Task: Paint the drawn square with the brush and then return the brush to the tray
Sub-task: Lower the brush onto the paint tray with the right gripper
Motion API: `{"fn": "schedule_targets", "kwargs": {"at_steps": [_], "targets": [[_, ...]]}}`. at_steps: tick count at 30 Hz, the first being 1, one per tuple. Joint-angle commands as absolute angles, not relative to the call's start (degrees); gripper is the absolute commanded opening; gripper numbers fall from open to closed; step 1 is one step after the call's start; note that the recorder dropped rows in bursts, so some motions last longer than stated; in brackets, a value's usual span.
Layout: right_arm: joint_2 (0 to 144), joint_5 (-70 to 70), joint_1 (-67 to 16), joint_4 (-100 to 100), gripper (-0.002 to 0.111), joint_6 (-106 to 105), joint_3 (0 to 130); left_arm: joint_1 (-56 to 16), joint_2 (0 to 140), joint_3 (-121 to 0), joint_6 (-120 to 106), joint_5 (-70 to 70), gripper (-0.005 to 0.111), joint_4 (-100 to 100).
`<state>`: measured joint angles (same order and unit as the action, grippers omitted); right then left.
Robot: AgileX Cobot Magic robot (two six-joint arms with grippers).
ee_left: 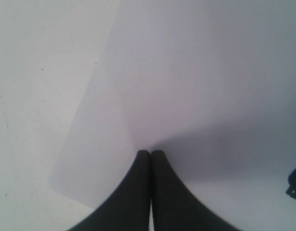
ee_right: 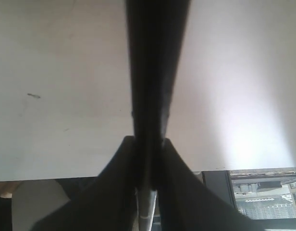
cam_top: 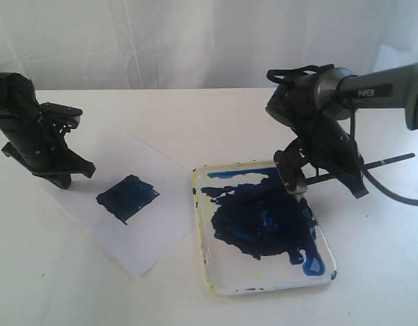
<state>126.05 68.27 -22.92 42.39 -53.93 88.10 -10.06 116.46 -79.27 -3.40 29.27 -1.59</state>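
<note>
Just over tray (cam_top: 253, 166) corner: claw (cam_top: 295, 185), brush (cam_top: 389, 160)

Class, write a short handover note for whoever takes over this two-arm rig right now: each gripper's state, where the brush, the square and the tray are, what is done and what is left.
Left gripper: shut, empty, tips at the white paper sheet.
Right gripper: shut on the long thin black paintbrush, at the far right corner of the shallow white rectangular tray with its dark blue paint blotch.
Small drawn square on the sheet: filled dark blue.
Done: the painting, by the look of it.
Left: lay the brush in the tray and release it. Whether it touches the tray now cannot be told.
</note>
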Motion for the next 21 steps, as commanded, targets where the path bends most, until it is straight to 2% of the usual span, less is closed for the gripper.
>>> {"fn": "schedule_targets", "kwargs": {"at_steps": [1,21], "targets": [[126.23,65.82,-23.73,43.03,0.0,-52.5,87.93,-9.83,117.37,-78.78,-3.44,31.33,0.0,-2.38],[126.23,64.95,-23.94,43.26,0.0,-50.77,87.93,-9.83,117.37,-78.78,-3.81,31.23,0.0,-2.38]]}}
